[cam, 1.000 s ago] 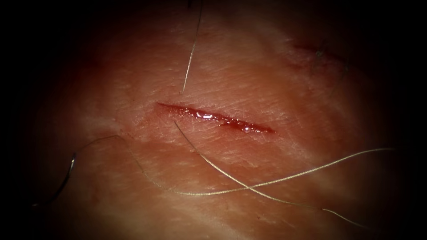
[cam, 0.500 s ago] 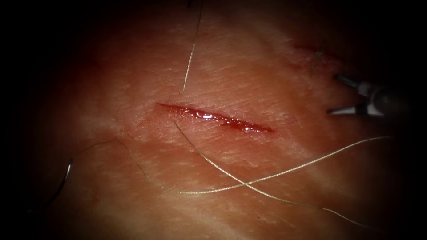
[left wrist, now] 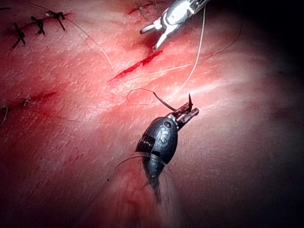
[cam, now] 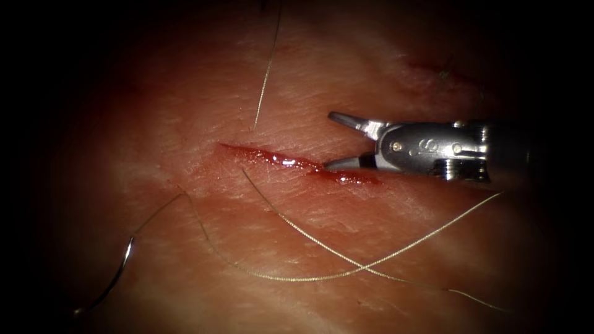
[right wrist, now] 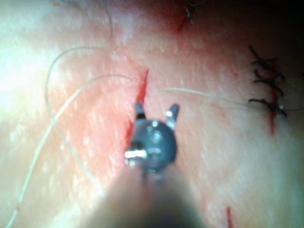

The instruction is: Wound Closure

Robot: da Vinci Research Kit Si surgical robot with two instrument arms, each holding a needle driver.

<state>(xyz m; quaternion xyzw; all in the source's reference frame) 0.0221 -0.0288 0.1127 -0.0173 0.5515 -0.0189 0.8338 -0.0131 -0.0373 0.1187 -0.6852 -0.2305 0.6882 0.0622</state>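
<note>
Tissue (cam: 346,80) lies beneath as our right tool (cam: 334,141) hovers jaws apart, empty, over the cut (cam: 297,164), while our left tool (left wrist: 186,114) clamps the needle (cam: 111,281) free of the tissue.

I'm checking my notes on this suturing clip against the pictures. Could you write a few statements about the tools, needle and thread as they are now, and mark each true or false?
1. The right tool has its jaws open over the right end of the cut. True.
2. The right tool holds the needle. False: its jaws hold nothing.
3. The left tool grips the needle. True.
4. The needle is lodged in the tissue. False: it is out of the tissue, left of the cut.
5. The thread lies loose below the cut. True.
</note>
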